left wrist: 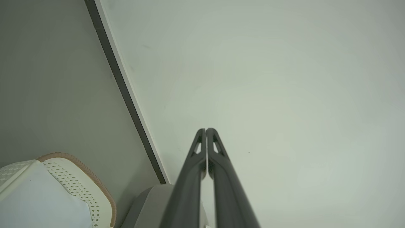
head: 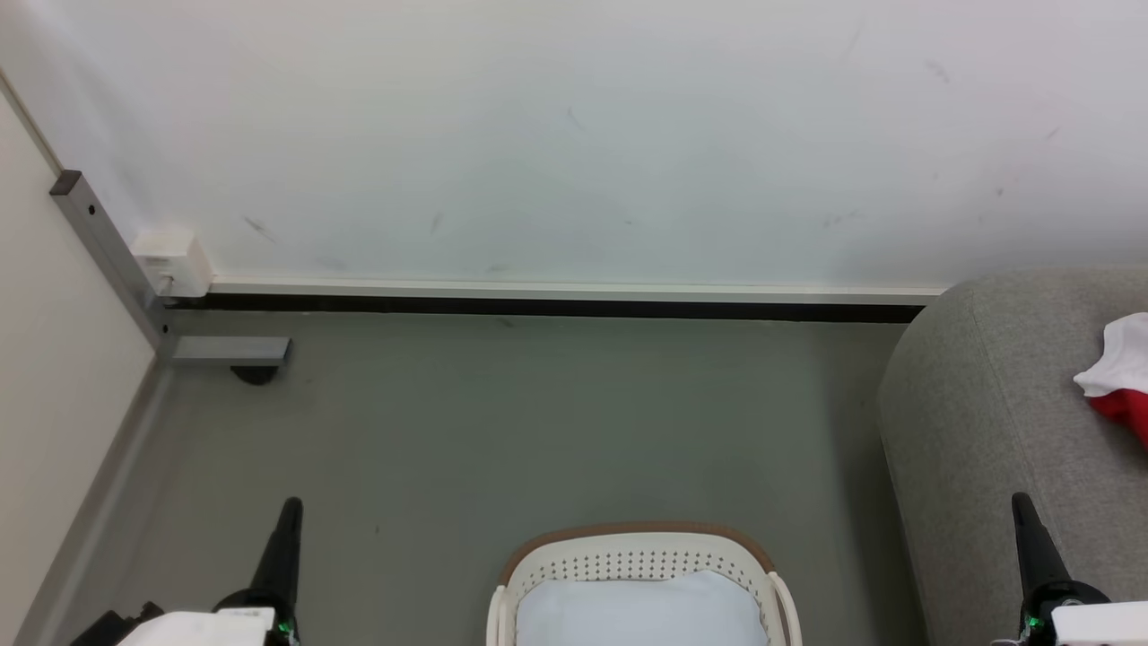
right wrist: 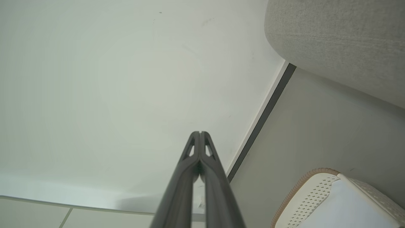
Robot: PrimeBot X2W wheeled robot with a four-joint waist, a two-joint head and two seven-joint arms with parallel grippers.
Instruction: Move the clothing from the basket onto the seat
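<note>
Red-and-white clothing (head: 1132, 411) is lying on the grey seat (head: 987, 413), in from its rounded corner. We're seeing the basket (head: 641, 561) sitting on the floor (head: 493, 422) beside the seat, holding pale padding (head: 641, 615), while our left fingers (head: 282, 547) and right fingers (head: 1039, 547) are hovering clenched, gripping nothing.

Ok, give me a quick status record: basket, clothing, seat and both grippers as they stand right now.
basket: on the floor, bottom centre of the head view; its far end holds pale padding
seat: to the basket's right
clothing: red and white fabric lying on the seat, cut off by the head view's right edge
left gripper: shut, empty, left of the basket
right gripper: shut, empty, right of the basket, in front of the seat
</note>
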